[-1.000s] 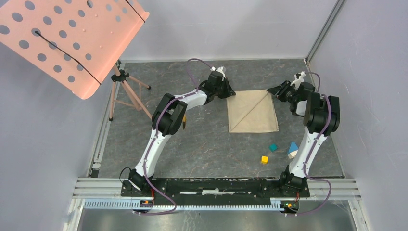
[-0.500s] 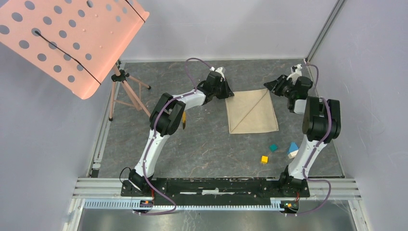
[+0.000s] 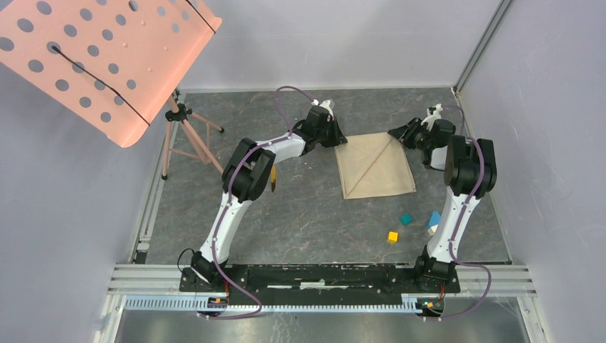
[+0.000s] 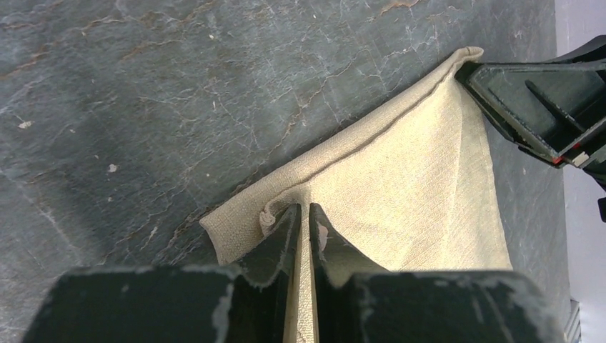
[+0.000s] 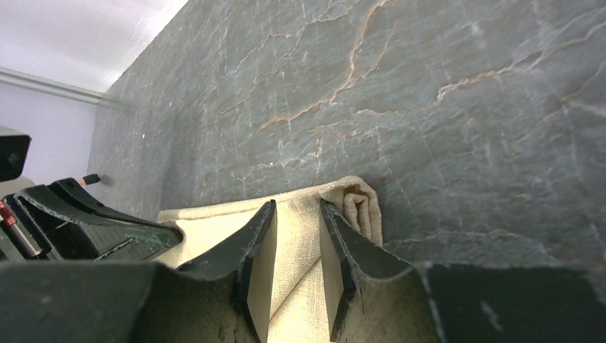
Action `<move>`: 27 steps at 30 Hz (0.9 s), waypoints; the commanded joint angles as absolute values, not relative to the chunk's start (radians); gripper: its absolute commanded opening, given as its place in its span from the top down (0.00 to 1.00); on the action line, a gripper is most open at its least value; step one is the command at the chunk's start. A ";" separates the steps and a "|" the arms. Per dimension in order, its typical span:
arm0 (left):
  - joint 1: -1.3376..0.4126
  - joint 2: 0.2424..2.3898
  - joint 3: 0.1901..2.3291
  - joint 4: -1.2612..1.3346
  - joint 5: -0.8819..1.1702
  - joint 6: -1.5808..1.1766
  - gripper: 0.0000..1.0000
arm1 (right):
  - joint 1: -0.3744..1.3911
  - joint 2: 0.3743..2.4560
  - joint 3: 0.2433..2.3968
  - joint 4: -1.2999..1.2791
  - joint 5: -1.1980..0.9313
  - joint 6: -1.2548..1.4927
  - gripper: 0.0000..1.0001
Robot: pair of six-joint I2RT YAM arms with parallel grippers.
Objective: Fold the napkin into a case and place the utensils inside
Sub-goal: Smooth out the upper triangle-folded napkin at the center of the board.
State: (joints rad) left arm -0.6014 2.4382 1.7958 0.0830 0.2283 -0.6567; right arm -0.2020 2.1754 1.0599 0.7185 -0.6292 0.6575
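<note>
**Beige napkin (image 3: 375,166) clamped at the far left corner**

Beige cloth lies folded on the grey marbled table (image 3: 300,214), in its far right part, with one diagonal crease running from the far right corner to the near left corner. We see the near edge and both side edges lying flat and free. The far edge runs between the two claws.

The left gripper (image 3: 339,139) is closed on the far left corner. The right gripper (image 3: 395,133) is part open at the far right corner.

Bare table surrounds the napkin to the left and towards the bases. On the right, the right arm stands between the cloth and the side wall (image 3: 543,143).

A teal cube (image 3: 406,219), a yellow cube (image 3: 392,236) and a blue block (image 3: 434,219) sit near the right arm, apart from the napkin's near edge. A tripod (image 3: 187,132) carrying a pink perforated panel (image 3: 100,57) stands at the far left, well apart from the cloth.

The overhead view cannot show us the jaws. The left wrist view shows them nearly together, with a thin layer of cloth pinched between. The right wrist view shows wider jaws part open over the cloth, with a rolled fold beside the right finger.
</note>
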 commanded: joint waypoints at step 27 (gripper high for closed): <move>-0.609 2.199 1.819 0.082 0.194 -0.546 0.54 | -0.147 1.749 0.798 0.613 -0.563 0.533 0.58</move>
